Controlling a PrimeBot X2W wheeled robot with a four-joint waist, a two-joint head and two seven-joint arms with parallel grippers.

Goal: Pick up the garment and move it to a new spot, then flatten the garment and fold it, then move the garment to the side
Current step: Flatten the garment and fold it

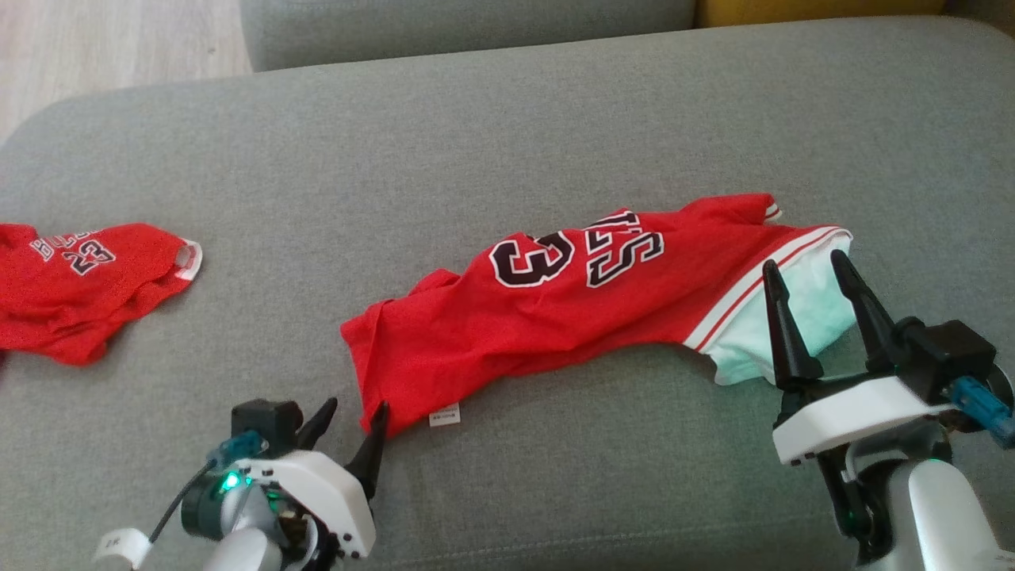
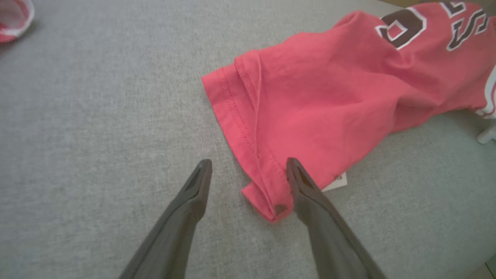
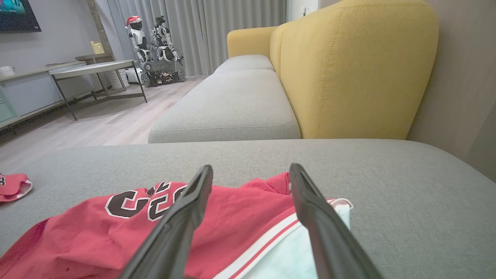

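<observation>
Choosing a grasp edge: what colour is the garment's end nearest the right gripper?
White panel, trimmed with red-and-white stripes; clearest in the head view.

My garment (image 1: pixel 555 317) is red, with black white-edged lettering and a white, red-striped band beside a pale mint panel. The seat (image 1: pixel 507 119) beneath is grey; a second red jersey (image 1: pixel 71 285) at its left edge carries the same lettering. My fingers (image 1: pixel 785 325) are black.
</observation>
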